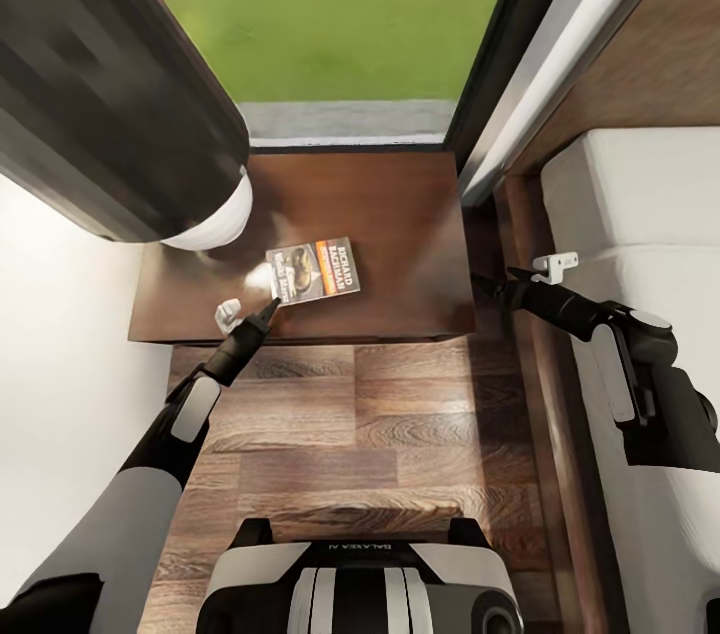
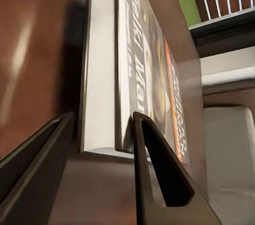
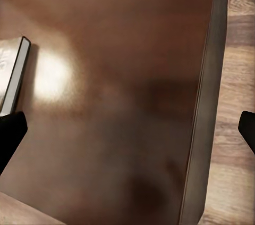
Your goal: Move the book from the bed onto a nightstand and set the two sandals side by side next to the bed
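Note:
The book (image 1: 313, 273) lies flat on the reddish-brown nightstand (image 1: 400, 214), cover up, orange band with white "RICHARD" showing. My left gripper (image 1: 248, 312) is at the book's near left corner, open; in the left wrist view its fingers (image 2: 159, 172) straddle the book's (image 2: 143, 65) edge, one finger close against it, the other apart. My right gripper (image 1: 510, 274) hangs open over the gap between nightstand and bed (image 1: 640, 204), holding nothing. The right wrist view shows the nightstand top (image 3: 133, 49) and the book's edge (image 3: 13, 76). The sandals are out of view.
A lamp with a dark shade and white base (image 1: 205, 219) stands on the nightstand's left rear corner. A window with grass outside (image 1: 330, 4) is behind the nightstand. A white wall is at left, wood-plank floor (image 1: 350, 434) in front, and the bed's dark frame (image 1: 525, 244) at right.

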Available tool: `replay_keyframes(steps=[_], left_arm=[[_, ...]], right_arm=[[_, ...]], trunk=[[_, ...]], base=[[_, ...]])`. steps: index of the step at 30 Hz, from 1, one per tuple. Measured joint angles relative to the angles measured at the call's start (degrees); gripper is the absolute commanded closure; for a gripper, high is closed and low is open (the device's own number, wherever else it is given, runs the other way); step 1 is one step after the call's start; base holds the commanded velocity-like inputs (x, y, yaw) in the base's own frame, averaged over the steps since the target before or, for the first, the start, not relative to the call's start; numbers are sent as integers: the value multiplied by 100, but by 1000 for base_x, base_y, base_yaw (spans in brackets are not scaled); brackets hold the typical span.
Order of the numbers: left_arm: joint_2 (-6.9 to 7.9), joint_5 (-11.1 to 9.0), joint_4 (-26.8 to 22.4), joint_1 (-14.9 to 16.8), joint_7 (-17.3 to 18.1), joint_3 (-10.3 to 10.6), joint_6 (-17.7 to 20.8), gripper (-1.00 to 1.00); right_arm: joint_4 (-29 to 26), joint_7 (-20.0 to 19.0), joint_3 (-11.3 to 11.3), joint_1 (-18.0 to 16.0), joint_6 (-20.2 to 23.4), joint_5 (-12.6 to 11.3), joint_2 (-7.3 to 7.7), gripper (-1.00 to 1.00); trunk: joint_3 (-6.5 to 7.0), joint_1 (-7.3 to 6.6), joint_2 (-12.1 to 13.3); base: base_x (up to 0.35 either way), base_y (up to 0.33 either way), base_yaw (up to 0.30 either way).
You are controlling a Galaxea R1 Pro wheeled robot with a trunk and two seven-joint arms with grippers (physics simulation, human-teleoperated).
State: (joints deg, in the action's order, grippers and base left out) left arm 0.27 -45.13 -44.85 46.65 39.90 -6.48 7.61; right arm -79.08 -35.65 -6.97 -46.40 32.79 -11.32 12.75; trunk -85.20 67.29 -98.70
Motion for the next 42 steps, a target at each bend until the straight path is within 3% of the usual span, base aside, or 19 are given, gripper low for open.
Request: replay_keyframes(steps=[6,21,22,23,42], left_arm=[[-6,-92,-18,2,85,-32,111,100],[-10,-76,-144,1,-32,-27,288,100],[-10,-77,-144,1,-30,-29,289,-100],[-9,7,-27,0,-161,-16,264,-100],[-3,-40,-18,1,-119,-20,282,-100]], right_arm=[[0,3,0,1,0,1,0,-100],[0,4,0,-1,0,0,0,-100],[0,4,0,-2,0,0,0,-100],[0,4,0,0,0,1,0,-100],[0,4,0,1,0,0,0,-100]], trunk=[[-90,109,-199],[-91,110,-201],[-91,110,-201],[-91,110,-200],[-91,110,-201]], base=[[0,0,0],[0,0,0],[0,0,0],[0,0,0],[0,0,0]])
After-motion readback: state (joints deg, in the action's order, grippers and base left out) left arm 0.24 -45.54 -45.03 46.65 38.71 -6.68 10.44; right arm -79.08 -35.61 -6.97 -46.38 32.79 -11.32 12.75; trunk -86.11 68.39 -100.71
